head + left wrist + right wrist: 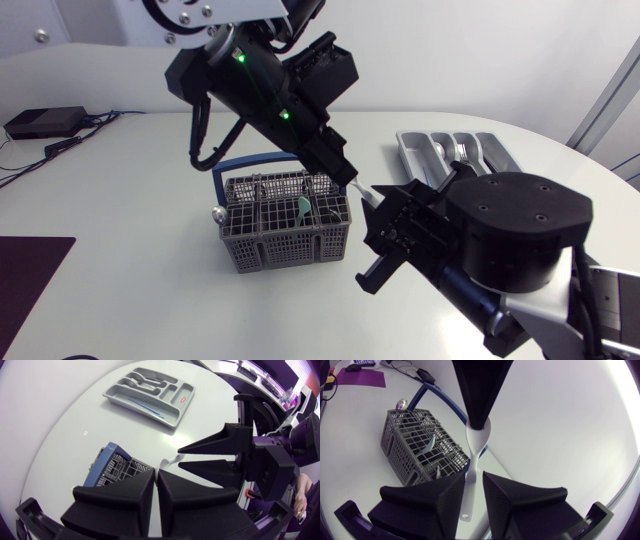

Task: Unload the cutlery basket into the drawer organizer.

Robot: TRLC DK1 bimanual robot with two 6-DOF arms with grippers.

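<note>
White spoon [476, 442] aloft just beside the cutlery basket [285, 225], bowl end clamped in the left pincer [156, 485], handle running down between the fingers of the right pincer [472, 490]. Narrow gap there, flanking the handle, with no squeeze from both sides evident. By the look of it, a mid-air handover.

To do it well: close the right pincer squarely on the flat of the handle, well back from the bowl, and confirm a firm hold before loosening the left. Releasing too early risks a drop onto the desk [130, 190]. Then draw apart along the handle's line, without twisting.

More cutlery waiting in the basket, a teal-handled piece [303, 207] among it. Drawer organizer [455, 150] well apart on the right arm's side, several pieces already in its compartments.
</note>
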